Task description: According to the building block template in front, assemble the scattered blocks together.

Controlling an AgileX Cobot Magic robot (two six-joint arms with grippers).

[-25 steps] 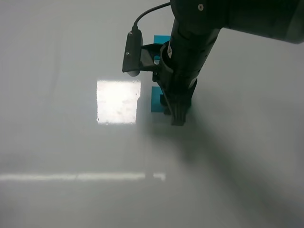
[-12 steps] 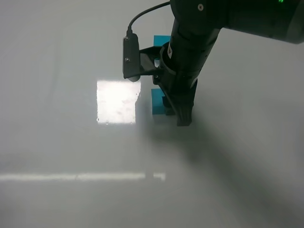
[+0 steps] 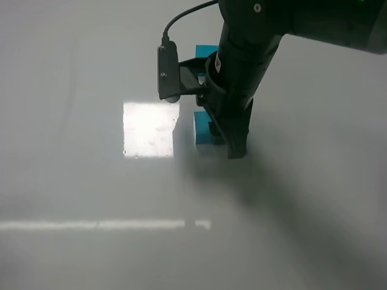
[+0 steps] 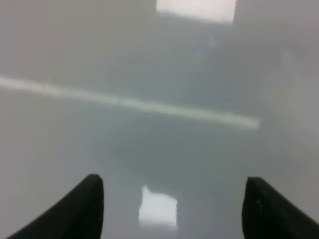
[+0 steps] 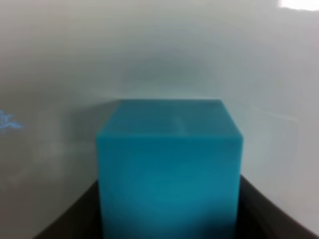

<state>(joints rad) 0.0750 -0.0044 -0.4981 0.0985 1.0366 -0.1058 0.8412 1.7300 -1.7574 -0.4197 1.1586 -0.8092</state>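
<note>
Grey tabletop (image 3: 72,241), glossy and glare-streaked, fills every view and carries no legible writing. Black right arm (image 3: 290,24) reaches down over the middle, its right gripper (image 3: 233,142) clamped on a blue cube (image 5: 169,169) — one of the scattered blocks — whose faces show no label or brand. Behind the arm a teal corner (image 3: 205,49) peeks out; it belongs to another blue cube. Left gripper (image 4: 172,209) hangs over bare table, fingers spread wide apart.
</note>
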